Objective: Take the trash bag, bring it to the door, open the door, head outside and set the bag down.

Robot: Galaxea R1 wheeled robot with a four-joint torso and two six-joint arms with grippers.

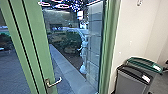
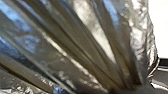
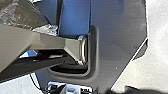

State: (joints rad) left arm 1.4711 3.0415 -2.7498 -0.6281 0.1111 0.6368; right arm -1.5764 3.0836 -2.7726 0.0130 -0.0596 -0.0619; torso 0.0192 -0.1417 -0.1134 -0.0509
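Evidently the carrying stage is under way. State of the left gripper: how far it is open cannot be determined. In the left wrist view the trash bag [image 2: 75,45], thin, shiny and creased, lies close to the camera, its long folds drawn together towards one place. I judge it to be picked up and hanging from the left arm, though the grip itself is not confirmed. Part of the bag also appears in the right wrist view, beyond the jointed bar [image 3: 42,42] of the robot. State of the right gripper: cannot be determined, nor is any hold established.

Further out stands the door [image 1: 38,42], green-framed and glazed, near and to the left. It appears closed. The lever handle [image 1: 54,82] projects to the right, with nothing touching it. Through the glass, paving [image 1: 65,71] extends to the far side; a pale figure [image 1: 84,47] is seen there, whether a person outside or a reflection I cannot say. On the right, against the wall [image 1: 130,30], are two bins: a black-topped bin [image 1: 132,81] nearer and a green-topped bin [image 1: 143,62] just behind.

Finding: pick-up apparently complete, approach to the door largely so. Outstanding: opening, passage outside, setting down.
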